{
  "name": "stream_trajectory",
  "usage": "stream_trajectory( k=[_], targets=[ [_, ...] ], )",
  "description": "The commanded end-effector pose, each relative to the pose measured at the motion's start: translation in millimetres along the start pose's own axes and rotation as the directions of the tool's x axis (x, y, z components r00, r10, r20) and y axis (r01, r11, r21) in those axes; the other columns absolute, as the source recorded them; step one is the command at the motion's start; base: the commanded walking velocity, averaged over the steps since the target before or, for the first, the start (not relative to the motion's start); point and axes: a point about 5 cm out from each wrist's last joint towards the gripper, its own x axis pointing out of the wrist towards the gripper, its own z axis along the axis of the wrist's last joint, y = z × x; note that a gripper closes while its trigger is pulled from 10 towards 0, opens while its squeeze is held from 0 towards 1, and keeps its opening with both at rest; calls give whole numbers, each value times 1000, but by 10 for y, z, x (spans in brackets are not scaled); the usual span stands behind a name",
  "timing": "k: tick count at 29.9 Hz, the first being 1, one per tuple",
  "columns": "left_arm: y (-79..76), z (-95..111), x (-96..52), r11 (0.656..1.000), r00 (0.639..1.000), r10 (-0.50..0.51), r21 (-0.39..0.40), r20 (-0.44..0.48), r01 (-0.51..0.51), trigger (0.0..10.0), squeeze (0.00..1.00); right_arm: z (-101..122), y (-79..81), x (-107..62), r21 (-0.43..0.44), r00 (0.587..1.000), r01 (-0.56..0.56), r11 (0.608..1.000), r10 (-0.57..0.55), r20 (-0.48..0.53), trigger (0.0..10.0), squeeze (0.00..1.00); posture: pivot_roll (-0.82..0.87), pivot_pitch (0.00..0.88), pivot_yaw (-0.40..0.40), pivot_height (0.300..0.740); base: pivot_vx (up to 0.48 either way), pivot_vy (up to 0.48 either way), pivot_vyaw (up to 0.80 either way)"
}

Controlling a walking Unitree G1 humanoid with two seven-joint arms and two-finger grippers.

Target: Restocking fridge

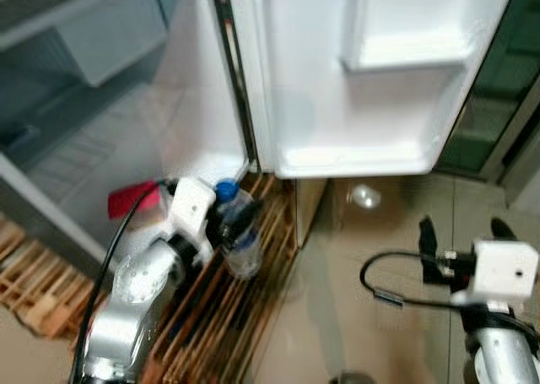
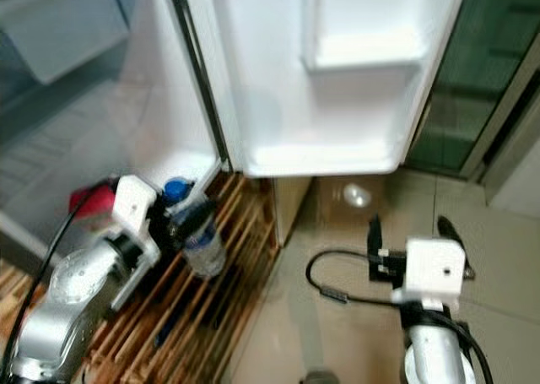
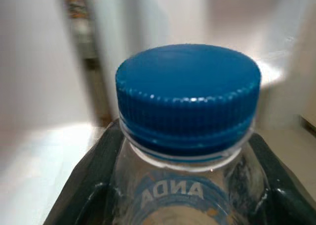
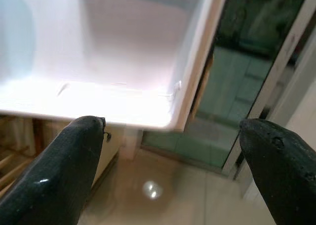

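Note:
A clear plastic water bottle (image 1: 240,236) with a blue cap (image 3: 188,94) is held upright in my left gripper (image 1: 226,224), whose black fingers (image 3: 81,185) are shut on its neck and shoulder. It hangs low, in front of the bottom corner of the open fridge door (image 1: 354,80). The door's white lower shelf (image 1: 354,156) holds nothing, and a smaller bin (image 1: 405,55) sits above it. My right gripper (image 1: 466,232) is open over the tiled floor, its fingers (image 4: 54,175) pointing toward the door's lower edge (image 4: 98,106).
A wooden pallet (image 1: 211,316) lies under the fridge and under my left arm. The fridge interior (image 1: 76,89) with its shelves is on the left. A glass door (image 1: 498,89) stands to the right. A red object (image 1: 131,200) sits behind my left wrist.

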Motion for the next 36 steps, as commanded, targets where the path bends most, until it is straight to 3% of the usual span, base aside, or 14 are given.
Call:
stream_trajectory(
  k=[1,5,6,9,15,20,24,28,30,36],
  targets=[
    [144,221,-55,987,986,135,75,94,-143,10000,0,24,-23,77,2,999,-12,1000,12,30,10000,0,-139,0,80,740,0,0,0],
    [200,301,-23,973,971,216,58,107,-223,10000,0,16,-7,234,2,998,-34,999,34,47,10000,0,-135,0,76,740,0,0,0],
    [186,308,97,976,972,215,11,99,-217,10000,0,20,19,351,1,997,-45,999,45,58,10000,0,-151,0,69,740,0,0,0],
    [89,308,257,984,979,177,-6,101,-178,10000,0,26,11,440,33,998,-34,999,32,51,10000,0,-168,0,55,740,0,-160,256],
    [-103,331,449,991,984,132,-52,123,-126,10000,0,17,-17,430,12,998,-46,999,45,32,10000,0,-205,0,37,740,0,-469,726],
    [-126,265,479,992,991,111,-70,80,-105,10000,0,-43,-6,404,1,998,-63,998,63,5,10000,0,-225,0,63,740,108,-424,627],
    [-51,164,477,981,986,167,-99,11,-165,10000,0,-93,65,430,31,998,-65,997,65,-6,10000,0,-188,0,63,740,0,0,0],
    [-13,221,480,983,984,172,-65,37,-169,10000,0,-103,157,494,48,996,-91,995,91,-2,10000,0,-166,0,59,740,0,0,0],
    [-17,299,490,991,989,127,-52,80,-123,10000,0,-72,186,555,51,995,-98,994,98,19,10000,0,-158,0,53,740,0,0,0],
    [-31,376,600,996,992,65,-69,105,-58,10000,0,0,146,653,32,997,-61,998,60,47,10000,0,-194,0,75,740,0,0,-514]
  ],
)
